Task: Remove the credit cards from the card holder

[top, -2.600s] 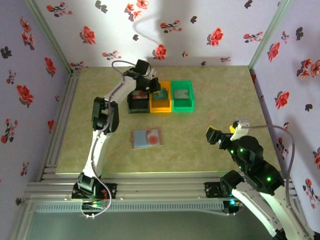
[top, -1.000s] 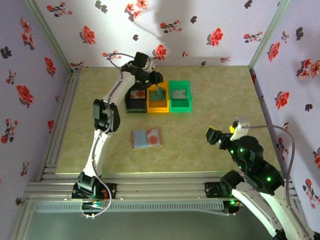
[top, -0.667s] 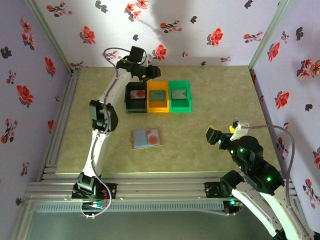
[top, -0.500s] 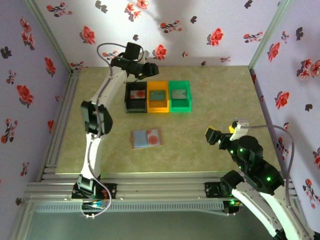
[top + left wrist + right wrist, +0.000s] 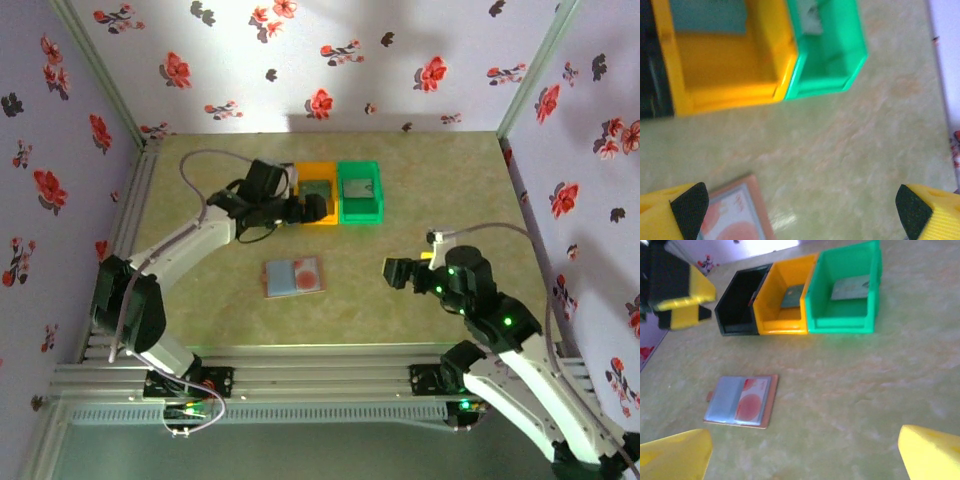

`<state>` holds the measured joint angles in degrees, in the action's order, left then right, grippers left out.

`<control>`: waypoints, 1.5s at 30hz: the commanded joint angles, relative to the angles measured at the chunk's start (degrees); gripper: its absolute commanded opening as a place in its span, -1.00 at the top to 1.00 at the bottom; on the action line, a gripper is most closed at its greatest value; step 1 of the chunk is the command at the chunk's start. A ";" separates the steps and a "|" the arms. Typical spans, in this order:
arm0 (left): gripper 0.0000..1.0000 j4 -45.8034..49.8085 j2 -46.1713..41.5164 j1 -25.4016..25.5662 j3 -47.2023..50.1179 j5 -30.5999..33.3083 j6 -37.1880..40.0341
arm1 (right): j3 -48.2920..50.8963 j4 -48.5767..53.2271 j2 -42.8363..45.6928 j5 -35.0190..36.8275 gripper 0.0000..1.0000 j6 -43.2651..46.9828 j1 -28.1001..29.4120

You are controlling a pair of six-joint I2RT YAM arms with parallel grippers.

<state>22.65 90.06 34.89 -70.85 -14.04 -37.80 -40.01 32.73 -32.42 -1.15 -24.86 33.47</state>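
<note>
The card holder (image 5: 294, 276) lies open on the table, pinkish-tan edge, pale blue panels; its right panel holds a white card with a red disc (image 5: 751, 402). The card holder (image 5: 740, 401) sits left of my open right gripper (image 5: 805, 460), whose jaws have nothing between them. A bluish-grey credit card (image 5: 791, 295) lies in the orange bin (image 5: 785, 322), another card (image 5: 850, 288) in the green bin (image 5: 842, 322). My left gripper (image 5: 312, 208) hovers open over the orange bin's front edge; the holder's corner (image 5: 735, 215) shows by its left fingertip (image 5: 687, 207). The right gripper (image 5: 395, 272) hangs right of the holder.
Black bin (image 5: 740, 302), orange bin (image 5: 318, 195) and green bin (image 5: 360, 190) stand in a row at the back middle; the left arm covers most of the black one from above. Flowered walls close three sides. Bare table lies between holder and bins (image 5: 840, 150).
The left gripper let a card drop in the orange bin, swung to the back wall, then came back near over the bins' front. The right gripper moved left toward the holder.
</note>
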 commanded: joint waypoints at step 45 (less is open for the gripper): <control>-0.64 -19.89 -6.51 5.97 27.38 7.48 -18.08 | -3.94 -30.42 -42.44 -9.92 -0.59 -16.77 9.06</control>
<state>5.74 82.21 41.30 -44.71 -4.86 -54.33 -41.85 4.38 -74.13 -9.98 -40.18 42.06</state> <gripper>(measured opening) 0.825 0.802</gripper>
